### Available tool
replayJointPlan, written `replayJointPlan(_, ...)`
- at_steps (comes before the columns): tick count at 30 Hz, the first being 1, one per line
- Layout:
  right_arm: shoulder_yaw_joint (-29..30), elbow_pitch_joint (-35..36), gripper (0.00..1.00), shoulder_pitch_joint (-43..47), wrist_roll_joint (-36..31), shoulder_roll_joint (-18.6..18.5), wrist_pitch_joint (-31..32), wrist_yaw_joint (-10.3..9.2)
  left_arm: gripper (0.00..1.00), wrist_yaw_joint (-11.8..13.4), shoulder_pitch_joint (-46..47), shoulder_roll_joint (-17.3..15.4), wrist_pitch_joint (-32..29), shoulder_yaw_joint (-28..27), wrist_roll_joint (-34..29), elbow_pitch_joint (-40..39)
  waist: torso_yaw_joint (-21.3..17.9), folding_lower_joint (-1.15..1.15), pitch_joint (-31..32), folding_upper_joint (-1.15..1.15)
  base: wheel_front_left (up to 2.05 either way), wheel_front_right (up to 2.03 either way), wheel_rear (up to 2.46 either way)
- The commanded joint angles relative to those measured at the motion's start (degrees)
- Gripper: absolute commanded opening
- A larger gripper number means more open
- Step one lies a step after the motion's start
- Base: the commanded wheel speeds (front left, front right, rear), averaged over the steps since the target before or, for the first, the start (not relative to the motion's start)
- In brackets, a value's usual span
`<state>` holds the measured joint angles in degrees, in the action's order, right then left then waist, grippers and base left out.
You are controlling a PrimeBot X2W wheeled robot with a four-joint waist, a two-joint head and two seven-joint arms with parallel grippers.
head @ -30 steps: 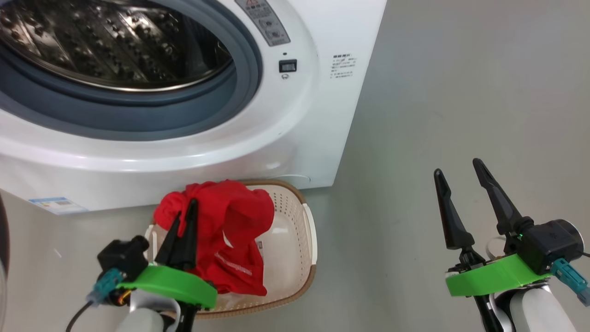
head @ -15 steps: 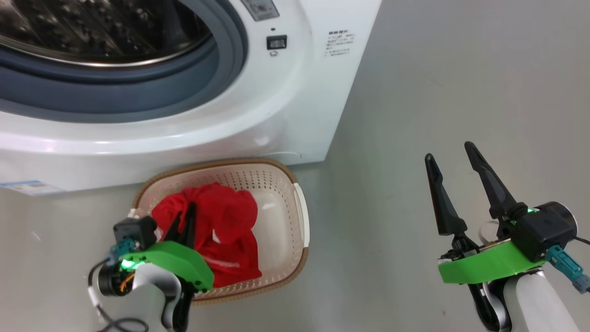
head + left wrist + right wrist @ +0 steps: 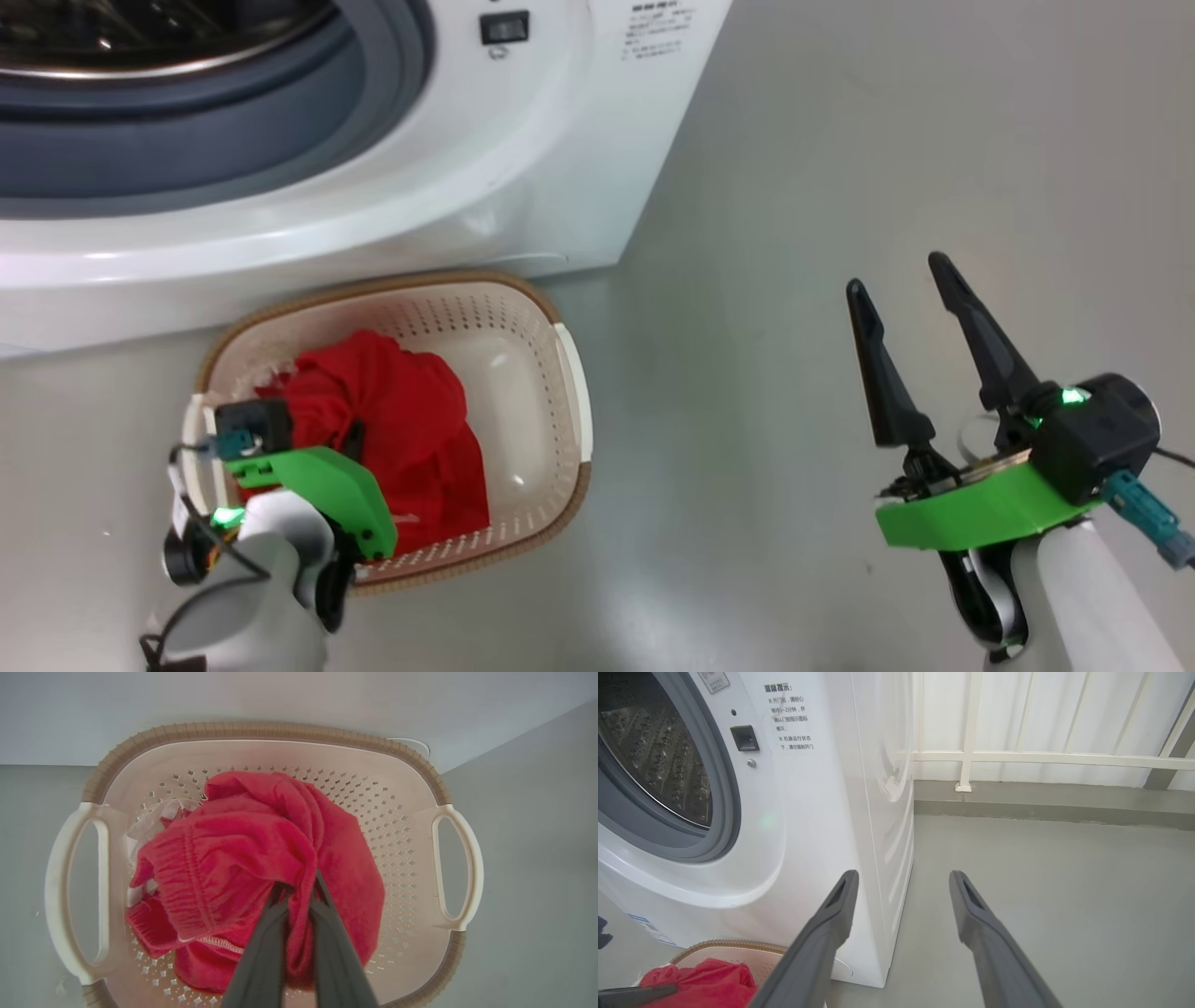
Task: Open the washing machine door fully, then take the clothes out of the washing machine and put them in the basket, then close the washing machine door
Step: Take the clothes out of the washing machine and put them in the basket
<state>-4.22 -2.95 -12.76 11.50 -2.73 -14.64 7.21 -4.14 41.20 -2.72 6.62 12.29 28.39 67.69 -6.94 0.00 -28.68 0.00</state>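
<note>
The red clothes point(image 3: 397, 425) lie bunched in the cream basket point(image 3: 565, 373), which stands on the floor in front of the white washing machine point(image 3: 523, 159). My left gripper point(image 3: 299, 890) reaches down into the basket, shut on a fold of the red clothes point(image 3: 243, 858). A whitish cloth point(image 3: 154, 814) peeks out beneath them at the left. Away to the right, my right gripper point(image 3: 896, 273) is held open above the floor, with nothing between its fingers point(image 3: 831, 914). The steel drum point(image 3: 649, 756) shows behind the grey ring. The washing machine door is out of view.
Bare grey floor point(image 3: 840, 140) stretches to the right of the machine and basket. A white railing and panelled wall point(image 3: 1041, 756) close off the back, above a low grey kerb. The basket's brown rim point(image 3: 261, 730) almost touches the machine's base.
The head camera has tilted down, shifting the whole picture. My left gripper has lowered the red clothes from above the basket down into it. The right gripper stays open.
</note>
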Motion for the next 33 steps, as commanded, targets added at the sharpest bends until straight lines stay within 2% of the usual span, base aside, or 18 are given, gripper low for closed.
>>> replayJointPlan(1, -1.3, 1.6, 1.00, -1.2, 1.3, -0.1, -0.4, 0.28, 0.00, -0.4, 0.8, -2.0, -0.4, -0.9, 0.0, 0.3, -1.3, 0.00, -2.0, 0.00, 0.00, 0.00, 0.00)
replayJointPlan(7, -1.5, 1.7, 1.00, -2.4, 1.3, -0.1, -0.4, 0.28, 0.00, 0.3, 3.8, -2.8, -5.0, -0.2, 0.0, 4.0, -1.8, 0.00, -4.5, 0.00, 0.00, 0.00, 0.00)
replayJointPlan(16, -2.0, 1.8, 1.00, -3.7, 0.9, -0.1, -0.4, 0.28, 0.00, 0.9, 5.5, -3.5, -9.0, 0.7, 0.1, 5.6, -1.8, 0.00, -7.0, 0.00, 0.00, 0.00, 0.00)
replayJointPlan(24, -2.4, 1.6, 1.00, -4.4, 0.9, -0.1, -0.4, 0.28, 0.00, 1.1, 5.8, -4.1, -10.0, 1.2, 0.4, 6.0, -1.9, 0.00, -8.1, 0.00, 0.00, 0.00, 0.00)
replayJointPlan(26, -2.3, 1.5, 1.00, -4.5, 1.0, -0.1, -0.4, 0.28, 0.18, 1.2, 5.9, -4.0, -9.8, 1.2, 0.6, 6.0, -1.9, 0.00, -8.2, 0.00, 0.00, 0.00, 0.00)
replayJointPlan(27, -2.3, 1.5, 1.00, -4.5, 1.0, -0.1, -0.4, 0.28, 0.24, 1.2, 6.0, -3.9, -9.7, 1.2, 0.6, 6.0, -1.9, 0.00, -8.2, 0.00, 0.00, 0.00, 0.00)
replayJointPlan(29, -2.2, 1.4, 1.00, -4.5, 1.0, -0.1, -0.4, 0.28, 0.45, 1.1, 6.1, -3.8, -9.0, 1.3, 0.8, 6.1, -1.8, 0.00, -8.1, 0.00, 0.00, 0.00, 0.00)
replayJointPlan(30, -2.2, 1.3, 1.00, -4.5, 1.0, -0.1, -0.4, 0.28, 0.62, 1.0, 6.2, -3.7, -8.5, 1.4, 0.7, 6.1, -1.7, 0.00, -8.0, 0.00, 0.00, 0.00, 0.00)
replayJointPlan(31, -2.2, 1.3, 1.00, -4.5, 1.0, -0.1, -0.4, 0.28, 0.93, 0.8, 6.3, -3.6, -7.7, 1.6, 0.7, 6.0, -1.6, 0.00, -7.8, 0.00, 0.00, 0.00, 0.00)
replayJointPlan(32, -2.1, 1.2, 1.00, -4.5, 1.0, -0.1, -0.4, 0.28, 1.00, 0.6, 6.5, -3.5, -6.8, 1.7, 0.6, 6.0, -1.5, 0.00, -7.7, 0.00, 0.00, 0.00, 0.00)
replayJointPlan(33, -2.1, 1.2, 1.00, -4.5, 1.1, -0.1, -0.4, 0.28, 1.00, 0.4, 6.5, -3.4, -6.1, 1.8, 0.7, 6.0, -1.4, 0.00, -7.5, 0.00, 0.00, 0.00, 0.00)
